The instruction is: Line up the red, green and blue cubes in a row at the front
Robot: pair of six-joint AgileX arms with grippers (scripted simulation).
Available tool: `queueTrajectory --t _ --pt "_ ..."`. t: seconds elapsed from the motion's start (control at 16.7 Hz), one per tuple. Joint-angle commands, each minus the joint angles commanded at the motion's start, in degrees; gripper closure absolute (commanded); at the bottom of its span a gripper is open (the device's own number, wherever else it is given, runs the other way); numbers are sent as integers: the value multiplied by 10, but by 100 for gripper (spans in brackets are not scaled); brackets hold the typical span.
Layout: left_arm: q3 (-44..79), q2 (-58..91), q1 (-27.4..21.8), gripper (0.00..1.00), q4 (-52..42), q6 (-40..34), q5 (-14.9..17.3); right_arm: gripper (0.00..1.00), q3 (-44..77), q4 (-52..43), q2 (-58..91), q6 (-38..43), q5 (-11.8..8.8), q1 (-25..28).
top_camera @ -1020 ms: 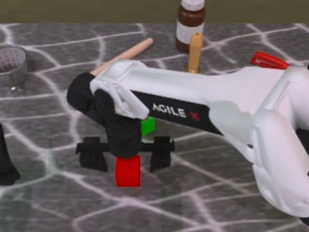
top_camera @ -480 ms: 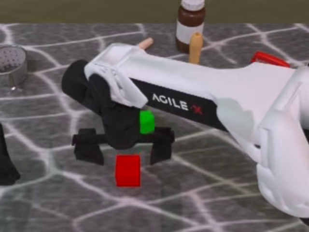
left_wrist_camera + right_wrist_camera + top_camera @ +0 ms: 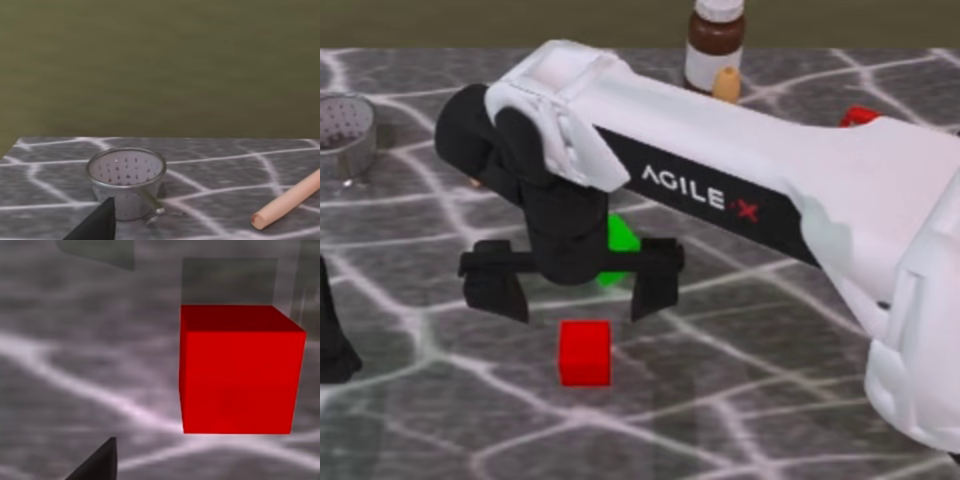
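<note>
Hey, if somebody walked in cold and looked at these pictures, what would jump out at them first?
Most likely the big white right arm stretching from the table's right side across the middle, its open end effector hanging just behind the red cube, apart from it. That bright cube sits alone toward the front of the dark, white-veined table, and the green cube peeks out from under the wrist behind it.

Desk [image 3: 740,420]: dark grey stone-look surface crossed by pale, web-like veins, reaching every visible edge. Backdrop [image 3: 160,65]: plain olive-green wall beyond the far edge. Lighting: even, soft shadows.
</note>
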Motion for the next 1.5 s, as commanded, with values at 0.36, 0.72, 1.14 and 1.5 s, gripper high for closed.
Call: queueTrajectory --t 0.36,0.72,1.14,1.5 --pt "79 76 -27 0 -69 24 5 0 -75 49 -80 -41 16 -32" --pt "347 345 -114 0 -282 90 30 0 -325 182 -335 -158 50 -137" --pt "709 824 -215 0 -573 165 57 0 -750 380 -750 -332 62 -297" --pt "986 1185 -271 0 -731 219 49 0 -1077 572 -1113 -454 35 -421"
